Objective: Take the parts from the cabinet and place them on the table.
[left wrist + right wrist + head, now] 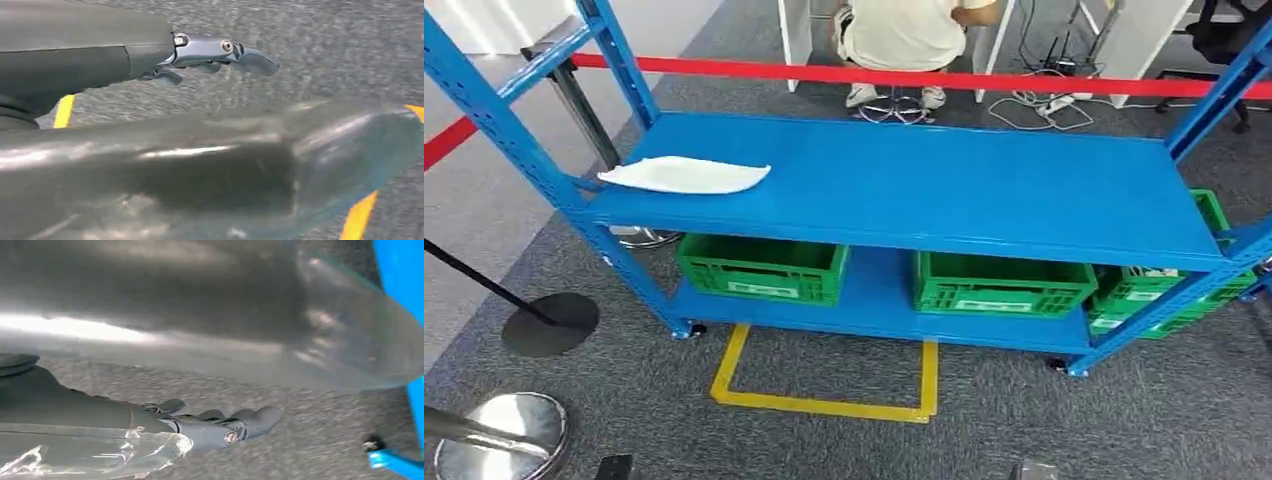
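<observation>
a white curved part is lying on the top shelf of the blue cabinet, near its left end. two green crates are sitting on the lower shelf. the left robot hand is hanging over grey carpet with its fingers extended, holding nothing. the right robot hand is likewise hanging over carpet, fingers stretched apart, gripping nothing, near the cabinet's blue foot. a person is sitting beyond a red barrier tape.

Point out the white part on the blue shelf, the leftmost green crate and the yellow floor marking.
white part (686, 176), head view, middle of its top face.
leftmost green crate (759, 283), head view, front wall.
yellow floor marking (824, 405), head view, near strip.
</observation>
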